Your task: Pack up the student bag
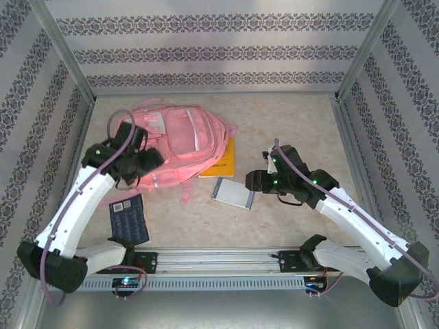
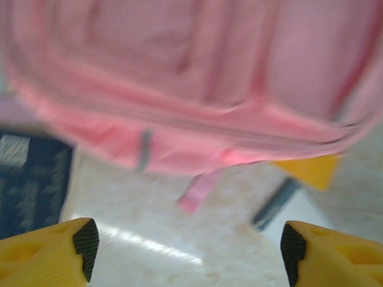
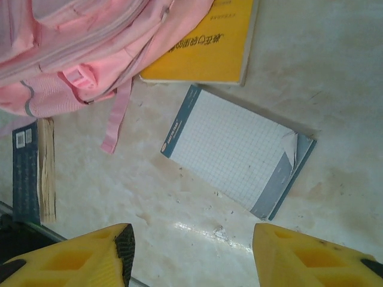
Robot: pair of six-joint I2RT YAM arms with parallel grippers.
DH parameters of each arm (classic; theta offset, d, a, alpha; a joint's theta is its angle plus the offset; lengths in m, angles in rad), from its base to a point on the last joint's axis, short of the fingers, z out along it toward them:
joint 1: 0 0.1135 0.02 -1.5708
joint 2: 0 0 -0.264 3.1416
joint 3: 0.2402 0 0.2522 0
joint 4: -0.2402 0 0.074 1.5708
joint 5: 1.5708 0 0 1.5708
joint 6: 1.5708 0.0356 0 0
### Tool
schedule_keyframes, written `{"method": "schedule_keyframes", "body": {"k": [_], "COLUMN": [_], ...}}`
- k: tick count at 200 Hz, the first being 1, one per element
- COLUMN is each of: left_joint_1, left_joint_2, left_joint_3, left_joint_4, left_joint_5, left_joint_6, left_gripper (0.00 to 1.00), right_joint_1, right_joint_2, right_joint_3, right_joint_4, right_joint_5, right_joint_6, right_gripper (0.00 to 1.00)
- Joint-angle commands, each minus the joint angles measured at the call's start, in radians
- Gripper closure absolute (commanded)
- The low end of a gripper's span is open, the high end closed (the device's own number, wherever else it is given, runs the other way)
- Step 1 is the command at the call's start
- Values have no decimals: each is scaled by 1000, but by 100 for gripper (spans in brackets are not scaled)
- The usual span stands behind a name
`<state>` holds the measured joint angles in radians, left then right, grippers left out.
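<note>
The student bag lies flat at the back left of the table, pink with pale panels; it also fills the top of the left wrist view and the upper left of the right wrist view. A yellow book is tucked partly under its right side. A grid notepad lies just in front of that. A dark blue book rests at the front left. My left gripper hangs open over the bag's near edge. My right gripper is open beside the notepad.
Patterned walls and metal frame posts enclose the table. A metal rail runs along the near edge between the arm bases. A loose pink strap trails from the bag onto the table.
</note>
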<state>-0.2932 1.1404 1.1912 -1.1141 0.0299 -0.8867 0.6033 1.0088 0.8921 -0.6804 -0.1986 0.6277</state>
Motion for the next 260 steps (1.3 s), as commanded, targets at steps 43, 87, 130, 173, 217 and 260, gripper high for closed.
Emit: {"method": "schedule_keyframes", "body": {"k": [43,87,130,173,217,260], "left_joint_1": [2,3,2,-10,-127,-263], "left_joint_2": [32,55,138,149,157,193], "left_joint_3": [-319,-488,-574,-672,-660,-586], "left_joint_4": [-38,126,280,528,623,804], "left_joint_5": [-56,-15,45,324,435,487], "left_joint_6": [-108,-107,-56,-31,-78,-168], "left_gripper": [17,18,22,34,37,34], "right_joint_1": [43,46,49,48,50,57], "right_joint_2": [41,4,-8,6,43,98], "right_joint_3": [4,-21,-32,-31,-58,-87], "right_joint_4": [28,39,61,71,113,152], "right_joint_5": [-9,-39,-77,-89,-130,-168], "right_joint_6": [22,33,44,43,56,62], "right_gripper": [42,41,40,40,40,40]}}
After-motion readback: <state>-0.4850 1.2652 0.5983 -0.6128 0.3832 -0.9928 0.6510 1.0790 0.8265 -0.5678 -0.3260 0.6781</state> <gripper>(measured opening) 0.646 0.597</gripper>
